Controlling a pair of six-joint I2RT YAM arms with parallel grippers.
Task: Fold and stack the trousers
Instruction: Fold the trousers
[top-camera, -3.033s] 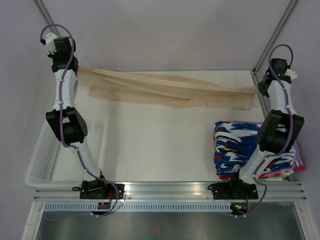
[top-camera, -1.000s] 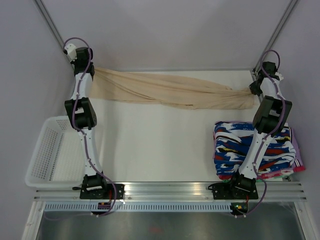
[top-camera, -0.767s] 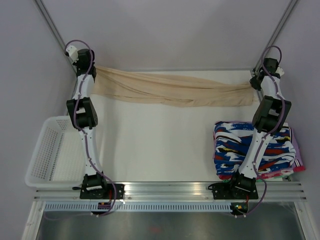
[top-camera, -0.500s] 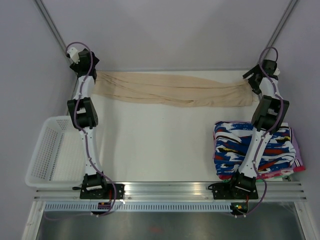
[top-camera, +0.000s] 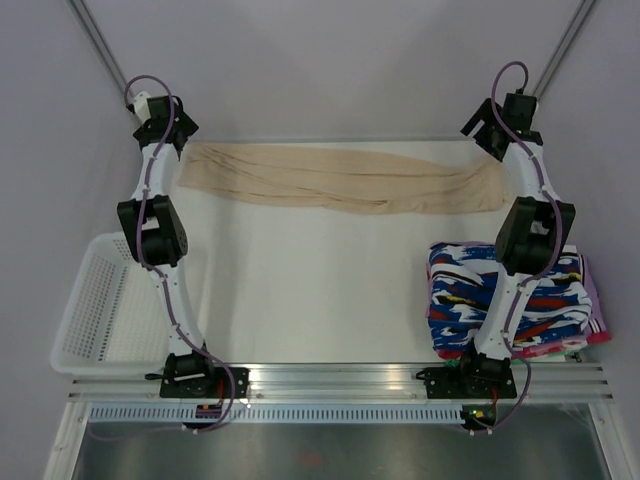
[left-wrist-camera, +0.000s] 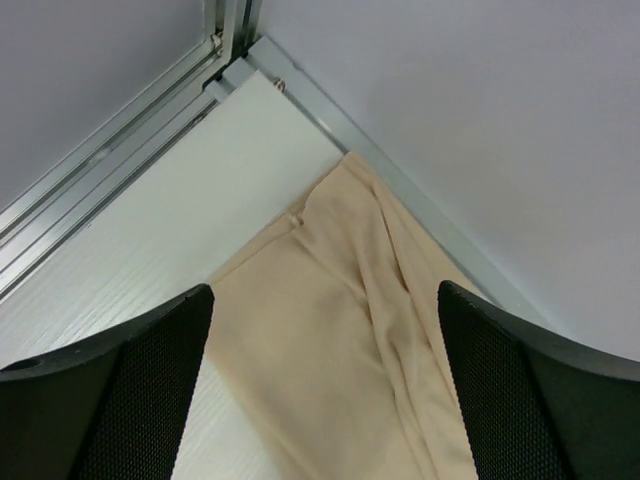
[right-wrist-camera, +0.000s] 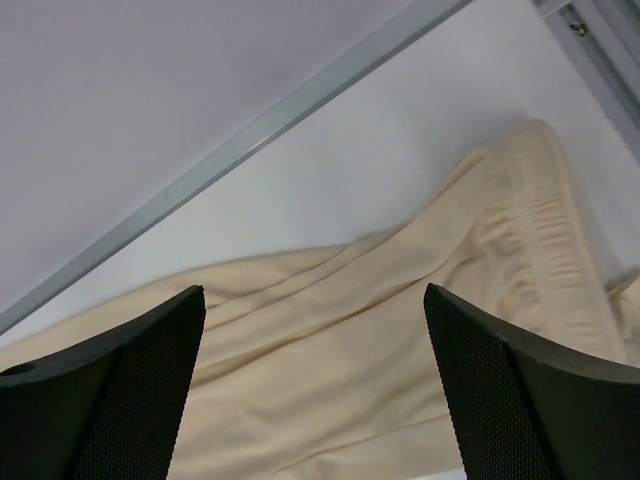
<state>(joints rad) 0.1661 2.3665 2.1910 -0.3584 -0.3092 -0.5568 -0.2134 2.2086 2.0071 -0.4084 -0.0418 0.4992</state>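
- Since a second ago, the trousers (top-camera: 340, 185) go from being held at both ends to lying free on the tabletop (top-camera: 300, 290), and both pincers open.
- Near right sits a pile of patterned garments (top-camera: 470, 300); near left, a white mesh basket (top-camera: 95, 310).
- At the far edge the trousers stretch lengthwise, wrinkled, waistband rightward.
- The left pincer (left-wrist-camera: 325, 400) and right pincer (right-wrist-camera: 310, 390) hover spread apart, holding nothing.
- Likely step: laid out; folding next calls for regrasping.
- No writing is legible.
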